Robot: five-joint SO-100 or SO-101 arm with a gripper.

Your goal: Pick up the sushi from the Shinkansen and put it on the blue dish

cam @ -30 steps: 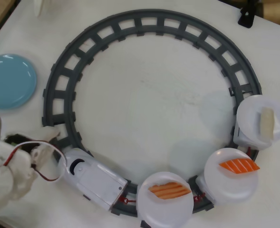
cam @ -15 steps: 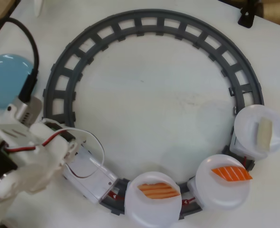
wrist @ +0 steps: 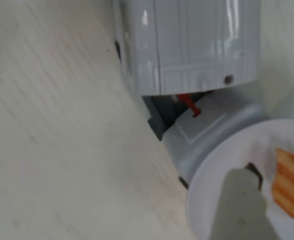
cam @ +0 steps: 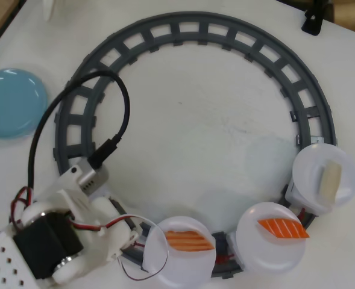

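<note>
Both views show claw (wrist: 244, 200) beside sushi (wrist: 290, 184).

The overhead view looks straight down from well above the table (cam: 183, 126), far enough to take in the whole ring track (cam: 195, 24), the blue dish (cam: 11, 102) at its left edge and the arm at lower left. The wrist view sits very close to the table, looking down at the train (wrist: 191, 45) and the rim of one white plate (wrist: 211, 175). Both views share that plate (cam: 180, 253) with its striped sushi (cam: 189, 241) (wrist: 289, 182) and the track's lower part.
</note>
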